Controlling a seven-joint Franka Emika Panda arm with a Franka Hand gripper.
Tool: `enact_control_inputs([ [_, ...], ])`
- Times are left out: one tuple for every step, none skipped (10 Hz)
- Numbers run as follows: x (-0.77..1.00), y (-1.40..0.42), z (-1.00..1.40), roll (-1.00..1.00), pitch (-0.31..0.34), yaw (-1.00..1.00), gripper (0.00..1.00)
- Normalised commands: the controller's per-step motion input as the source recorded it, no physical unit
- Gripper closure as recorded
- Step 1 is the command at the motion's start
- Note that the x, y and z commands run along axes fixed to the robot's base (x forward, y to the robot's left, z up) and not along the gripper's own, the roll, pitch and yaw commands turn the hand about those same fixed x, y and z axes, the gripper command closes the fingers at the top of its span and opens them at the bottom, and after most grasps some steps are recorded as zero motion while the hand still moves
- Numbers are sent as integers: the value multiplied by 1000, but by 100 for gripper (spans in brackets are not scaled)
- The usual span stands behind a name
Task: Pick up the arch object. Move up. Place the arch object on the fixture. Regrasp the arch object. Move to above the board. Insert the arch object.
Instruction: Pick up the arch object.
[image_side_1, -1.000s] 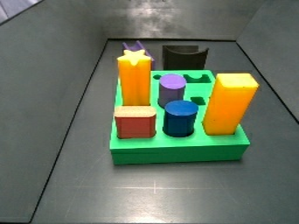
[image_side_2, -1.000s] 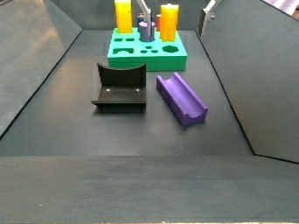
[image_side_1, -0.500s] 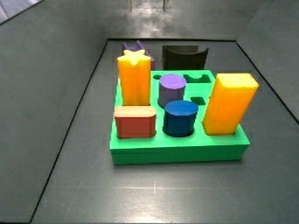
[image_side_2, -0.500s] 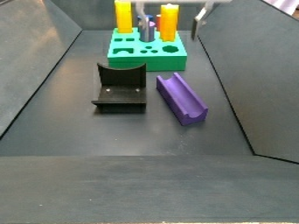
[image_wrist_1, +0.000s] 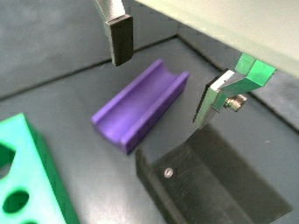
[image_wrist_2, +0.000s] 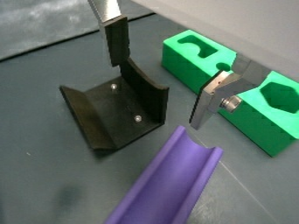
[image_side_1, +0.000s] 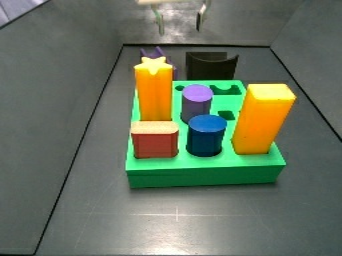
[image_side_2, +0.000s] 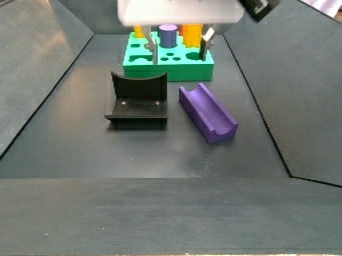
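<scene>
The arch object (image_side_2: 209, 110) is a dark purple block lying flat on the dark floor, its groove facing up, to the right of the fixture (image_side_2: 136, 100). Both wrist views show the arch object (image_wrist_1: 140, 103) (image_wrist_2: 170, 179) below the open gripper (image_wrist_1: 167, 70) (image_wrist_2: 163, 70). Nothing sits between the fingers (image_wrist_1: 119, 39). The gripper (image_side_2: 181, 38) hangs high, in front of the green board (image_side_2: 167, 68). In a side view only the arch object's tip (image_side_1: 152, 52) peeks out behind the board (image_side_1: 201, 165), beside the fixture (image_side_1: 210, 64), with the gripper (image_side_1: 177, 15) above.
The board carries a yellow star peg (image_side_1: 155, 85), an orange block (image_side_1: 263, 117), a red block (image_side_1: 154, 138), a blue cylinder (image_side_1: 205, 134) and a lilac cylinder (image_side_1: 198, 100). Sloping grey walls (image_side_2: 40, 70) close in the floor on both sides.
The gripper has come down into both side views from above; at first, only its tips showed at the top edge of one. The arch object, fixture and board have not moved.
</scene>
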Motion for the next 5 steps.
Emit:
enact_control_inputs([
  [0, -386, -617, 243, -196, 409, 0],
  [-331, -134, -651, 287, -166, 577, 0],
  [-680, 0, -749, 313, -123, 466, 0],
  [-760, 0, -737, 331, -80, 417, 0],
  [-754, 43, -734, 324, -73, 340, 0],
])
